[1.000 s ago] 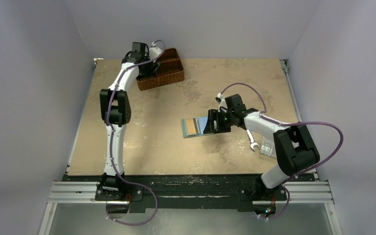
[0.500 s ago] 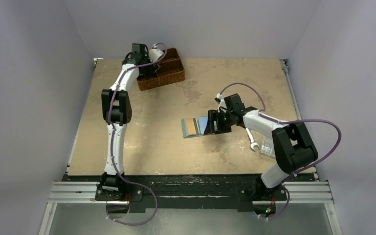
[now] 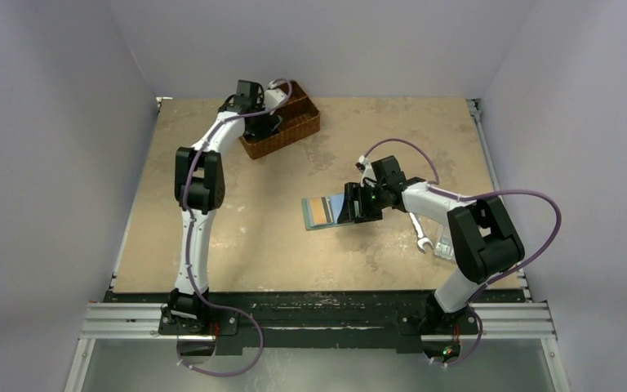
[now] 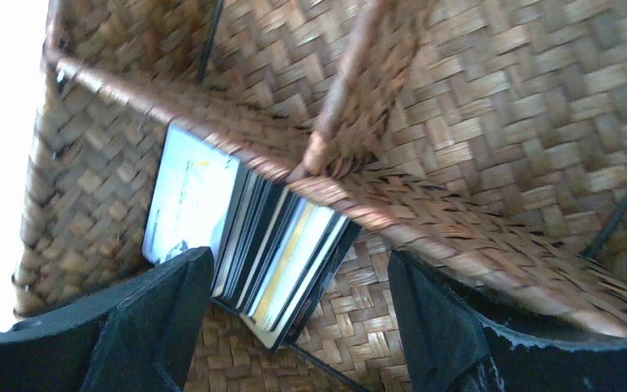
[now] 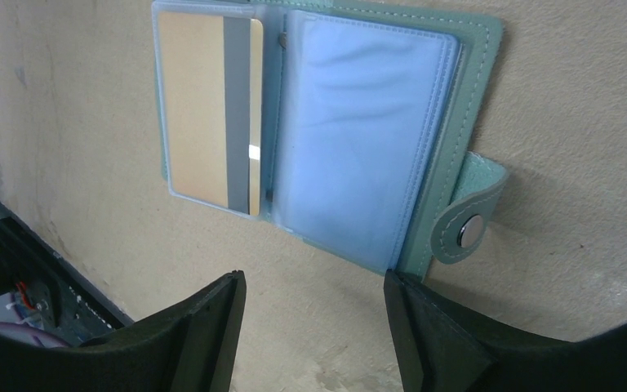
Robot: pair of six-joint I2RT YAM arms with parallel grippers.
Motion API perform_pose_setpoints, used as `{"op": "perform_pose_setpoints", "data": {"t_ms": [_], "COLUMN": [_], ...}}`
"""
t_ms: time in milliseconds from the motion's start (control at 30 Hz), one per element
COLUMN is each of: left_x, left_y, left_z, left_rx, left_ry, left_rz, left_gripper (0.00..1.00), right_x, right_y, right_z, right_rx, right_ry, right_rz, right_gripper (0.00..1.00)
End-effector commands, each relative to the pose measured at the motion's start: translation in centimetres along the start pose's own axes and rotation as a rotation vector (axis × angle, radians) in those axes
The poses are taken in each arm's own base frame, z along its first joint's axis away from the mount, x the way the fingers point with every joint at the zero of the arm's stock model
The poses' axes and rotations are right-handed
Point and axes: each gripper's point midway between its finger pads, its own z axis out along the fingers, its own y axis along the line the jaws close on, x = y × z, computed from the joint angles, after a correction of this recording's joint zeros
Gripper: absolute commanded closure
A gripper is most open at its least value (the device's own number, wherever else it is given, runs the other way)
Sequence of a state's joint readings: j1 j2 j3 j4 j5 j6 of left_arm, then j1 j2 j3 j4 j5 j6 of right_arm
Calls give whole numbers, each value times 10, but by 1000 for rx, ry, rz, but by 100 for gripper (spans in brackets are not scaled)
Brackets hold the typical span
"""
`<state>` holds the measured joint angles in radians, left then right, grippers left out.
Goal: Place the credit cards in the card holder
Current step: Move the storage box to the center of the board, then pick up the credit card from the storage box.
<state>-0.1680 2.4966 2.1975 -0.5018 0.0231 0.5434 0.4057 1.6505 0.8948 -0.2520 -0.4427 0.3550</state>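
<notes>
Several credit cards (image 4: 253, 237) stand on edge as a stack in one compartment of the wicker basket (image 4: 498, 106). My left gripper (image 4: 298, 322) is open inside that compartment, one finger at the stack's left face and the other well to its right. From above, the left gripper (image 3: 268, 122) reaches into the basket (image 3: 302, 124). The teal card holder (image 5: 457, 106) lies open on the table with a tan card (image 5: 204, 106) in its left pocket and a clear empty sleeve on the right. My right gripper (image 5: 314, 327) is open just short of the holder's near edge, holding nothing.
A silver wrench (image 3: 419, 233) and a clear plastic box (image 3: 445, 247) lie on the table in the bend of my right arm. The card holder (image 3: 325, 212) sits mid-table under the right gripper (image 3: 353, 204). Walls close in the table at the back and both sides.
My left gripper opened wider and moved right at the basket, and the basket shifted right and turned. The right arm barely moved.
</notes>
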Motion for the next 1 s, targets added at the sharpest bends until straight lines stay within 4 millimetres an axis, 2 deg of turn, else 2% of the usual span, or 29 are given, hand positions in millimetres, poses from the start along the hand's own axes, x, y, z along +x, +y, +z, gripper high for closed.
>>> {"op": "perform_pose_setpoints", "data": {"t_ms": [0, 67, 267, 433, 533, 800, 967], "left_x": [-50, -53, -51, -47, -37, -27, -6], "left_y": [-35, -40, -24, -26, -27, -6, -14], "left_z": [-39, -43, -50, -56, -51, -39, -20], "left_rx": [36, 36, -21, -11, -16, -56, 3], "left_ry": [-86, -89, -45, -28, -3, 13, 70], "left_rz": [-58, -71, -55, -36, -25, -24, -28], "left_gripper": [16, 16, 16, 16, 16, 16, 14], "right_x": [-13, -11, -7, -8, -9, -8, -8], "right_y": [15, 14, 12, 13, 13, 12, 13], "right_z": [-5, -5, -4, 1, 2, 1, 0], "right_rx": [-62, -64, -60, -74, -77, -69, -69], "right_ry": [-51, -48, -45, -36, -37, -34, -40], "right_rz": [-35, -38, -39, -31, -30, -29, -31], "right_gripper": [30, 30, 30, 30, 30, 30, 30]}}
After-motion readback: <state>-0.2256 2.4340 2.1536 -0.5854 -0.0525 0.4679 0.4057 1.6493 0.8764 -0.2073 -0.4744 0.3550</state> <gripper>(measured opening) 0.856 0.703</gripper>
